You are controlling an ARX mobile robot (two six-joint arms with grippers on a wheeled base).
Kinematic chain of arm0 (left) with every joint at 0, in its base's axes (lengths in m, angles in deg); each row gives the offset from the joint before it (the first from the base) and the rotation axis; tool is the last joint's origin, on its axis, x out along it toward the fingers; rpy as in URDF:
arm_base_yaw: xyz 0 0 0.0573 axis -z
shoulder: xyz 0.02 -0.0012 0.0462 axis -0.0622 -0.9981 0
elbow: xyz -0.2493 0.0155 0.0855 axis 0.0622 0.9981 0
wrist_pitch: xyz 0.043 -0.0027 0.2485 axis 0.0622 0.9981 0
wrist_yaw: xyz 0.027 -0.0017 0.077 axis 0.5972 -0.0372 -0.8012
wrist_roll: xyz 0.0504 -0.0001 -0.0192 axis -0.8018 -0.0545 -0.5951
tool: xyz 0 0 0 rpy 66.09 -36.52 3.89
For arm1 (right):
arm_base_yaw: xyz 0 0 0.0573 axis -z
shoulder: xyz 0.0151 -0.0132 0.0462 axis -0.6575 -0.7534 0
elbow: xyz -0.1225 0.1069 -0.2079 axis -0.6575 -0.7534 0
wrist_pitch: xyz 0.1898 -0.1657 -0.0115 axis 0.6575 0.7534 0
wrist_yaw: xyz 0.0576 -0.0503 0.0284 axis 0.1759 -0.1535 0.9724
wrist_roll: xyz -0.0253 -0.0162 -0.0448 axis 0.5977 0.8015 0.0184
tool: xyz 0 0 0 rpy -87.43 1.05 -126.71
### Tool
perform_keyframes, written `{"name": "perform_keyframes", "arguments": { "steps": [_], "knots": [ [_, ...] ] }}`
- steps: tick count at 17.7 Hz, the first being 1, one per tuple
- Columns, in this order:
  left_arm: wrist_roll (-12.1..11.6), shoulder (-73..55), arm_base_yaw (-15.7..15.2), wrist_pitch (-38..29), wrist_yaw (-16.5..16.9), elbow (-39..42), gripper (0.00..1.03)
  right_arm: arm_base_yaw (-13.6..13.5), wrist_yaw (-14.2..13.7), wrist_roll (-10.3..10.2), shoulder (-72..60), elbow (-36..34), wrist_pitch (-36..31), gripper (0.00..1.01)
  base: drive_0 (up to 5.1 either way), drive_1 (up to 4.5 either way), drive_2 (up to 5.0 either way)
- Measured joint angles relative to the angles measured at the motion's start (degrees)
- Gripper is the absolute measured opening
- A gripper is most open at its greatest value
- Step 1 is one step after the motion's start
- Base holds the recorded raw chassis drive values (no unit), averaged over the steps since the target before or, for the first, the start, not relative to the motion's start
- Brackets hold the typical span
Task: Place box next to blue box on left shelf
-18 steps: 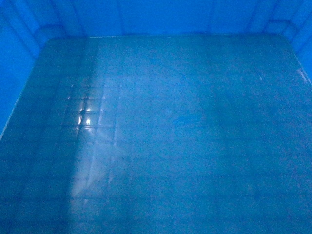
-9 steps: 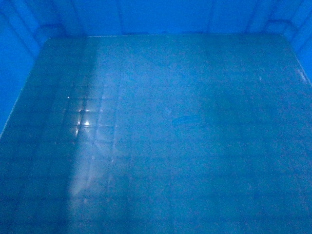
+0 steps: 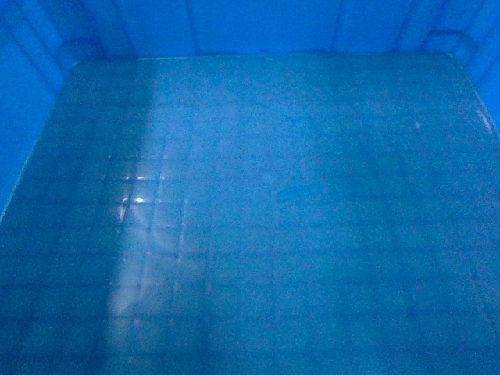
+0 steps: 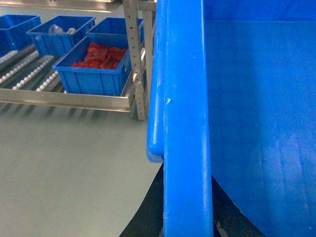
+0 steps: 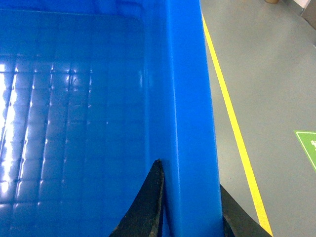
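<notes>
The box (image 3: 297,195) fills the head view with its bright-blue gridded floor and inner walls. My left gripper (image 4: 186,217) is shut on the box's left rim (image 4: 185,123), one black finger (image 4: 148,212) outside the wall and one inside. My right gripper (image 5: 190,197) is shut on the right rim (image 5: 187,98), with a black finger (image 5: 148,202) inside the wall. The left shelf (image 4: 64,96), grey rails with white rollers (image 4: 29,79), shows at the upper left of the left wrist view. On it stands a blue box (image 4: 96,71) holding red packets.
More blue boxes (image 4: 59,34) sit further back on the shelf, beside a perforated metal upright (image 4: 136,59). Grey floor lies below the shelf's front rail. Right of the box, a yellow line (image 5: 237,133) and a green marking (image 5: 308,148) run on the floor.
The bright reflection on the box's floor has shifted slightly; the box otherwise sits the same in the head view.
</notes>
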Motion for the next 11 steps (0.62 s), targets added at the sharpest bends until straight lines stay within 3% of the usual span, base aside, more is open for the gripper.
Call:
{"name": "perform_keyframes", "arguments": {
  "steps": [11],
  "knots": [
    [-0.1,0.0,0.0,0.0,-0.1,0.0,0.07,0.0,0.1,0.0,-0.1,0.0,0.0,0.14,-0.1,3.93,-4.1]
  ]
}}
